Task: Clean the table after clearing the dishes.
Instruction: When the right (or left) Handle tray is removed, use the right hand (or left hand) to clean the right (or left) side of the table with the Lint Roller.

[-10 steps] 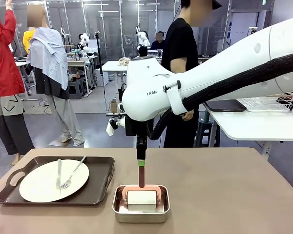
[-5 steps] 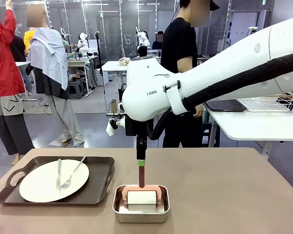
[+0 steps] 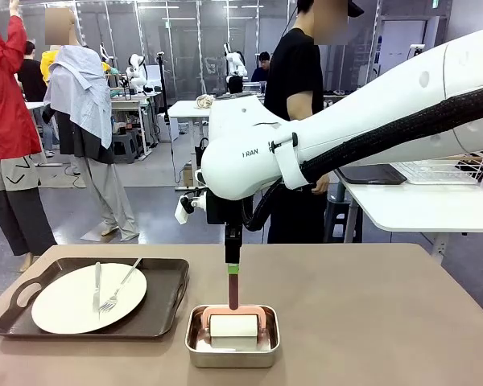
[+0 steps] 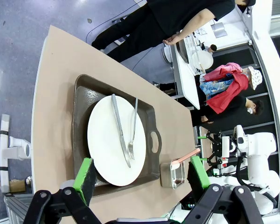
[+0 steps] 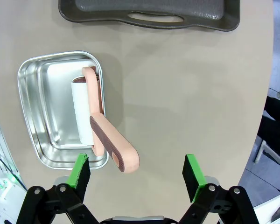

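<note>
A white plate [image 3: 68, 304] with a fork and a knife lies on a dark brown tray [image 3: 165, 277] at the left of the beige table [image 3: 370, 322]. My right gripper [image 3: 233, 269] points straight down over the upright pink handle [image 3: 233, 291] of a lint roller. In the right wrist view that gripper [image 5: 136, 175] is open, and the handle's end [image 5: 121, 156] rises between its green pads, touching neither. My left gripper [image 4: 142, 179] hangs open off to the side of the plate [image 4: 102, 140] and its tray [image 4: 81, 102], holding nothing.
The roller's white roll [image 3: 233, 326] rests in a small steel pan [image 3: 195, 342] near the table's front edge, right of the tray. A person in black [image 3: 294, 80] stands at the far side. A white table [image 3: 419, 205] stands behind at right.
Neither arm nor anything on the table has moved. The person's hand behind the right arm has shifted slightly.
</note>
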Controlling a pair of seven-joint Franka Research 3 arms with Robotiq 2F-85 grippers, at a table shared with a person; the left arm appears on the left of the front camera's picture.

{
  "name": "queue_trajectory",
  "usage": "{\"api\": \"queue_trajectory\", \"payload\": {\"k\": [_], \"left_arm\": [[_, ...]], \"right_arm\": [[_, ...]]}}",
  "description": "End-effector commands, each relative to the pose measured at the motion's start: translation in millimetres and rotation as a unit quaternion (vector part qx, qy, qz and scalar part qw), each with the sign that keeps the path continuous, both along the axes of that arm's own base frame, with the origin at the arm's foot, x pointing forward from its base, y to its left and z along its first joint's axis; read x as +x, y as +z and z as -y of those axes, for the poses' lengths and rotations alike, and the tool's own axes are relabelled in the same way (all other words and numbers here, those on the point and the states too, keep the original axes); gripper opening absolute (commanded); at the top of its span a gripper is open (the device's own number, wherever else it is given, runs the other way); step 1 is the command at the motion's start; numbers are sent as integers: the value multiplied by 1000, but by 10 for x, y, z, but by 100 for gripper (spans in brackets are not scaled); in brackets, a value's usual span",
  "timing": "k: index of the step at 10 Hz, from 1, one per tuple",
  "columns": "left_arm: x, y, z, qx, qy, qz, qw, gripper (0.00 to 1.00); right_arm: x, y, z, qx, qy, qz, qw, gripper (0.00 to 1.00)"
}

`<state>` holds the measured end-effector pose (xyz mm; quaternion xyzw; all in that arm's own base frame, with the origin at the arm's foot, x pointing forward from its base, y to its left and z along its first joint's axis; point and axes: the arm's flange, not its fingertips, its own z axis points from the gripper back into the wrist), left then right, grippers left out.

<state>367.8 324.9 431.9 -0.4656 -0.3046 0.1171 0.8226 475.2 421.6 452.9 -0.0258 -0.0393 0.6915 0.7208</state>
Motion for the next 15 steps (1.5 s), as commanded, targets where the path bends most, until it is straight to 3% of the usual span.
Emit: {"api": "queue_trajectory", "payload": {"k": [1, 2, 3, 4, 5, 7, 10, 11, 13, 14, 15], "left_arm": [[-19, 21, -28, -4, -3, 2, 1000, 100], [-19, 21, -28, -4, -3, 2, 1000, 100], [-19, 21, -28, -4, -3, 2, 1000, 100], [-19, 21, -28, -4, -3, 2, 1000, 100], [-19, 21, -28, -4, -3, 2, 1000, 100], [-19, 21, -28, -4, -3, 2, 1000, 100], [-19, 21, -28, -4, -3, 2, 1000, 100], [-19, 21, -28, -4, -3, 2, 1000, 100], [-19, 21, -28, -4, -3, 2, 1000, 100], [-19, 21, -28, -4, -3, 2, 1000, 100], [-19, 21, -28, -4, -3, 2, 1000, 100]], "right_arm": [[0, 0, 0, 0, 0, 0, 1000, 100], [190, 207, 278, 78, -49, -40, 995, 100], [340, 447, 718, 196, -100, -98, 970, 100], [426, 596, 1206, 301, -138, -144, 933, 100], [462, 660, 1740, 366, -187, -163, 897, 100], [400, 558, 2828, 495, -278, -207, 797, 100], [5, 329, 4388, 669, -372, -250, 593, 100], [-267, 257, 4957, 695, -417, -233, 537, 100], [-902, 104, 5867, 699, -528, -169, 452, 100], [-1280, -61, 6170, 698, -578, -155, 392, 100], [-1699, -231, 6388, 698, -612, -135, 346, 100]]}}
